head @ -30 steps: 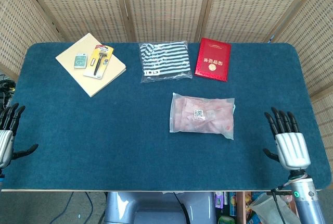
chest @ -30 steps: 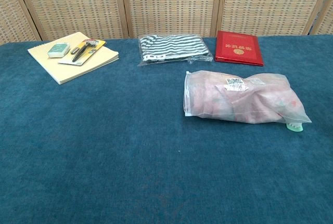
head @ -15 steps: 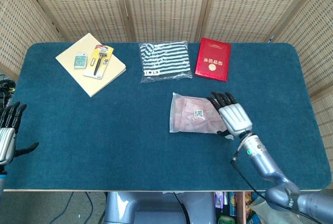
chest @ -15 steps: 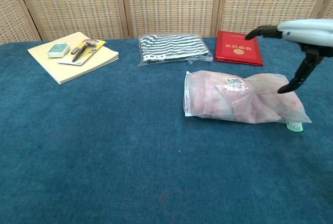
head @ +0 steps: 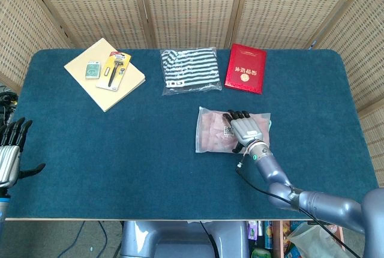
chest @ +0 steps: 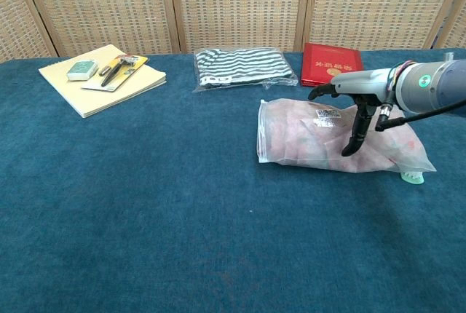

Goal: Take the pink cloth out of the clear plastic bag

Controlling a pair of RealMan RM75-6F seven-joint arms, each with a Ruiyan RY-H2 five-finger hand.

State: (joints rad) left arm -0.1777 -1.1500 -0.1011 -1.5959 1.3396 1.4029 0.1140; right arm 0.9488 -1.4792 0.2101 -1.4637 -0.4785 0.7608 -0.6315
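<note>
Now, right hand (head: 246,131) fingers (chest: 352,143) over bag (chest: 291,140)

We see both views evenly and brightly lit, with soft, diffuse light and no strong direction to it. Shadows are faint: only a thin dark rim under the clear plastic bag (chest: 338,138) on the table (chest: 145,204). The bag carries mild pale sheen on its folds, no harsh glare. The head view is sharp across the table (head: 150,162). In the chest view the table nearest the camera, in front of the bag, looks slightly soft.
</note>
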